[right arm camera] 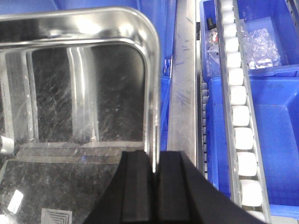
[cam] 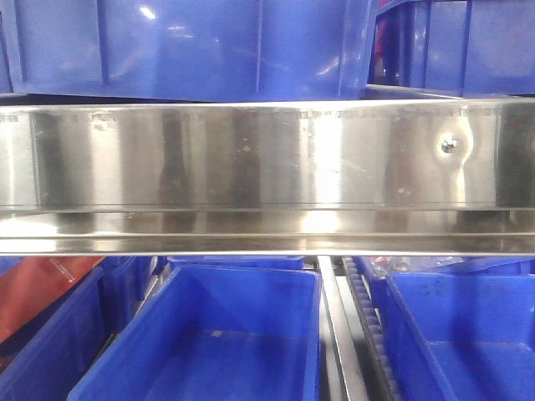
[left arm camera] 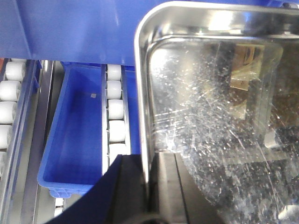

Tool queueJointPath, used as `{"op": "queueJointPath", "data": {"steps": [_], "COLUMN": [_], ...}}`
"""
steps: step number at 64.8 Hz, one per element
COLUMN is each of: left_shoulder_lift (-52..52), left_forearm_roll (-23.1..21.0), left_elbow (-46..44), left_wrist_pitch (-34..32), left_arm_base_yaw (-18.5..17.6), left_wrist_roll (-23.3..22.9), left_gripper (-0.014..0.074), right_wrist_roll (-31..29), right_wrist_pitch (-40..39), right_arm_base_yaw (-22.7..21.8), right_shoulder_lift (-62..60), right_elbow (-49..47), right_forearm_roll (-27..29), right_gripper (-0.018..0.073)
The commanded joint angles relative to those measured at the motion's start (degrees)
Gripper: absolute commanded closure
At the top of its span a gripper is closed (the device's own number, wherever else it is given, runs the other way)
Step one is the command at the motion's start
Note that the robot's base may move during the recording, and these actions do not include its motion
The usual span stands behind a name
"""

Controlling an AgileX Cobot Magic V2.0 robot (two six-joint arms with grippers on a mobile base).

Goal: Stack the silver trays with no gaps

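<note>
**Silver tray [left arm camera: 210, 116] pinched by its opposite rims, held above the blue bins [cam: 226, 334].**

Front view: only the shelf rail [cam: 251, 159] and the bins show, with no tool in sight. Left wrist view: the left tool [left arm camera: 148, 168] is clamped on the tray's left rim, and the pan spreads to its right, with white rollers [left arm camera: 115, 107] lower to its left. Right wrist view: the right tool [right arm camera: 154, 161] is clamped on the right rim, with the pan to its left. The tray is judged stiff, light and slick, and the thin rim is the only purchase, so it may slip or tilt.
</note>
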Motion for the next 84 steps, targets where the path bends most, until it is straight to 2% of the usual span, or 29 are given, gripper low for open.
{"op": "queueJointPath", "data": {"steps": [1,84], "left_shoulder_lift": [-0.94,-0.94], "left_forearm_roll": [0.06,0.08], "left_elbow": [-0.62,-0.62], "left_wrist_pitch": [-1.1,-1.21], "left_arm_base_yaw": [-0.44,-0.44], "left_wrist_roll": [0.08,0.08], "left_gripper": [0.0612,0.0612], "right_wrist_roll": [-0.33,-0.33], "right_wrist_pitch": [-2.58,-2.72], "right_arm_base_yaw": [0.08,0.08], "right_shoulder_lift": [-0.13,-0.13], "right_elbow": [0.08,0.08], "right_forearm_roll": [-1.27,-1.27], "right_gripper": [0.0636,0.0636]}}
